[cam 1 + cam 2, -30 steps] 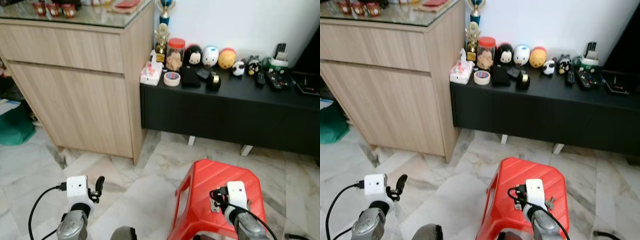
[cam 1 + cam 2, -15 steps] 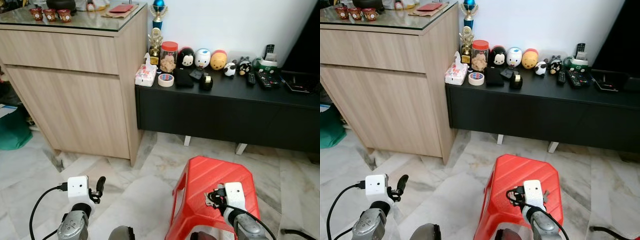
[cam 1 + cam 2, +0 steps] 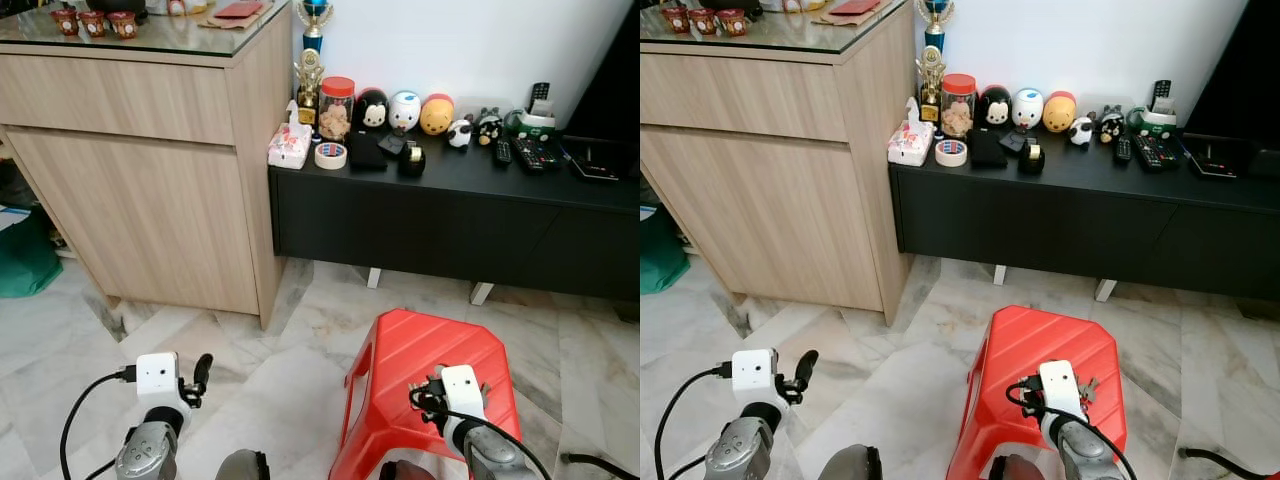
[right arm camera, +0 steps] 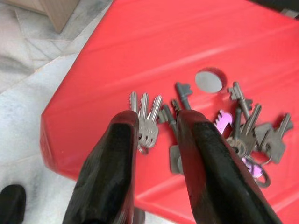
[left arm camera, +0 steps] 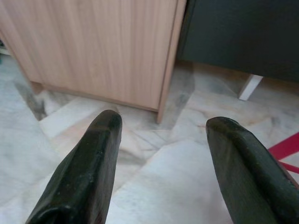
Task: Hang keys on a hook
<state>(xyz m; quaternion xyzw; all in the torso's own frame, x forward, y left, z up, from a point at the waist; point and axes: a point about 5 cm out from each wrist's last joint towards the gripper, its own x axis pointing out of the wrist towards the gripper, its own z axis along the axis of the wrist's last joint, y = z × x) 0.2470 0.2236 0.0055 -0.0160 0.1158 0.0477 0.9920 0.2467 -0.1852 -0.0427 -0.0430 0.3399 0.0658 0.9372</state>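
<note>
Keys [image 4: 243, 140]: spread flat on the red stool [image 3: 420, 360], beside its centre hole.
Right end effector [image 4: 156, 126]: just above the bunch, fingers narrowly parted around some blades, seemingly not yet clenched.
Left end effector [image 5: 161, 135]: released, idle over the floor.
Grasp advice: lower straight, pinch near the ring, lift slowly.
Hook: not located yet.

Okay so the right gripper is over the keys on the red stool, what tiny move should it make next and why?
Probably ease the right gripper straight down: its fingers stand slightly parted above the keys, which lie loose on the red stool, and nothing is clenched between them yet.
</note>
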